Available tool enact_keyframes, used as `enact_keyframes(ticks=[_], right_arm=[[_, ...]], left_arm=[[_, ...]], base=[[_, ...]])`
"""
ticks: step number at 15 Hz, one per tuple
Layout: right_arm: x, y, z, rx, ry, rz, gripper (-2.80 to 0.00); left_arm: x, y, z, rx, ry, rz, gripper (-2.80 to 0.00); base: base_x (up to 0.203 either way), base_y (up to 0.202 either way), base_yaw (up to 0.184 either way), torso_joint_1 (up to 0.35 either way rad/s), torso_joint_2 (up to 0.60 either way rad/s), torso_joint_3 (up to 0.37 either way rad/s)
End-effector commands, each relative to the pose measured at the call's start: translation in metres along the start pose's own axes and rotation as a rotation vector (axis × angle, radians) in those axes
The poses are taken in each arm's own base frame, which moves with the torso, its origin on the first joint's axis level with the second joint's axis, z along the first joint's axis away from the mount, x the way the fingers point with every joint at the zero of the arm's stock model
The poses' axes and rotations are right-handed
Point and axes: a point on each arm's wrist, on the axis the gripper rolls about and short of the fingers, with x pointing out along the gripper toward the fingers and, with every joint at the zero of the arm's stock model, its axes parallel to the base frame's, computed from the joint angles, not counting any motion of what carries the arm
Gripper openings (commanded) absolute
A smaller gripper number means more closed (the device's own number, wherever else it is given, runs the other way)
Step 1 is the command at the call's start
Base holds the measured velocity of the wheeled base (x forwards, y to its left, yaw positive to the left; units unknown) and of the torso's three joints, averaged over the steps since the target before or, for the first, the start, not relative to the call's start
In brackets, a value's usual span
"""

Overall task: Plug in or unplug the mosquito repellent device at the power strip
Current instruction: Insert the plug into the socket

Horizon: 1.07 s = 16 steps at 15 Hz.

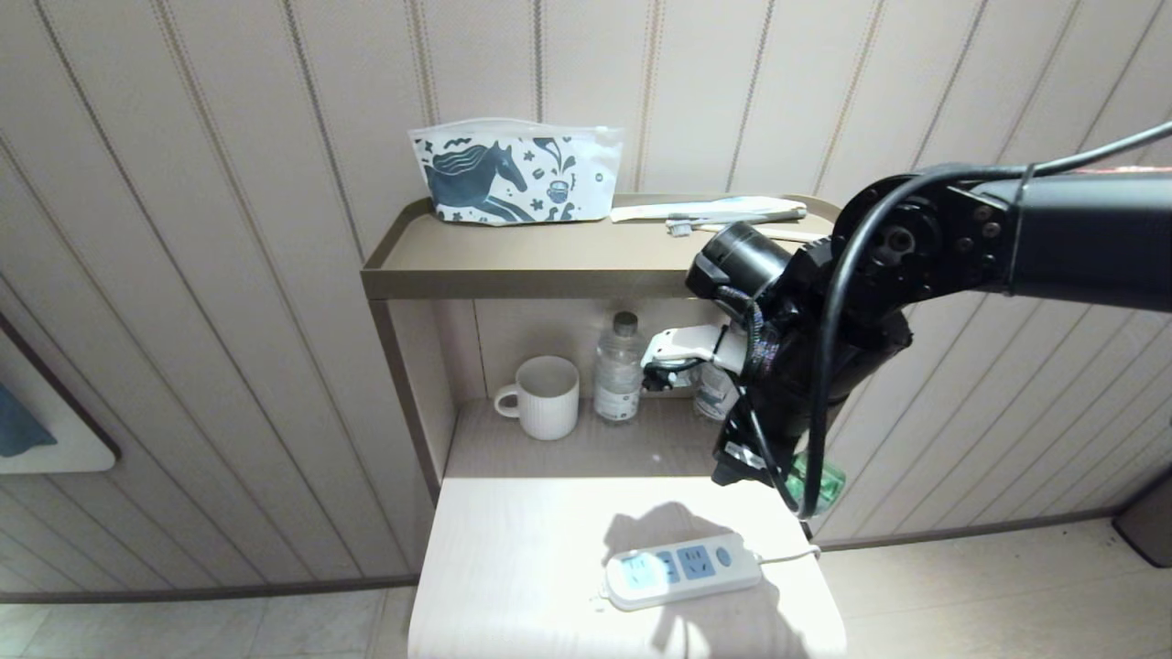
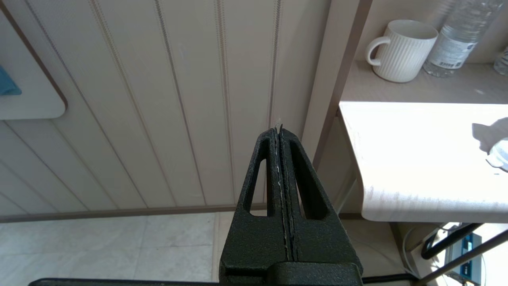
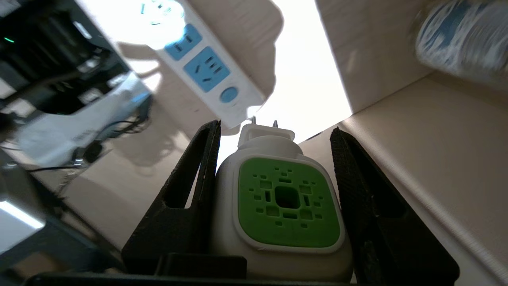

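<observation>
Tabletop (image 1: pixel 513 549): pale wood grain, brightly lit, set against a paneled wall. Only thing lying on it is the power strip (image 1: pixel 682 569), flat, toward 4 o'clock of the surface, its thin cord (image 1: pixel 789 555) running off the 3 o'clock edge.

Lower shelf (image 1: pixel 568 448), at the tabletop's 12 o'clock: ribbed white mug (image 1: pixel 542 397) at 9, clear water bottle (image 1: pixel 619 369) just beside it at center.

Upper shelf (image 1: pixel 549 249): horse-print pouch (image 1: pixel 515 171) upright at 11, toothbrush (image 1: pixel 723 220) and a flat white packet (image 1: pixel 710 209) at 2.
</observation>
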Motion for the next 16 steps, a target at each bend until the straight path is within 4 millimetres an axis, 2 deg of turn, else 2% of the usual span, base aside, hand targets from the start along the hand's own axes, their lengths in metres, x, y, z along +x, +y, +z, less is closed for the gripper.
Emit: enact_keyframes(ticks=[1, 6, 10, 16], right_arm=[[0.012, 0.008, 0.01, -0.122, 0.031, -0.019, -2.8], [0.022, 0.013, 0.016, -0.417, 0.09, -0.052, -2.8], [0.045, 0.014, 0.021, -0.674, 0.133, -0.009, -2.8], [0.083, 0.044, 0.036, -0.759, 0.164, 0.066, -2.8]], left_arm=[[0.0, 0.0, 0.0, 0.0, 0.002, 0.0, -2.8], [0.0, 0.0, 0.0, 0.0, 0.002, 0.001, -2.8], [0.0, 0.0, 0.0, 0.0, 0.002, 0.001, -2.8], [0.0, 0.0, 0.0, 0.0, 0.002, 0.0, -2.8]], base=[[0.0, 0.0, 0.0, 0.0, 0.0, 0.0], [0.0, 0.0, 0.0, 0.0, 0.0, 0.0], [0.0, 0.0, 0.0, 0.0, 0.0, 0.0], [0.0, 0.0, 0.0, 0.0, 0.0, 0.0]])
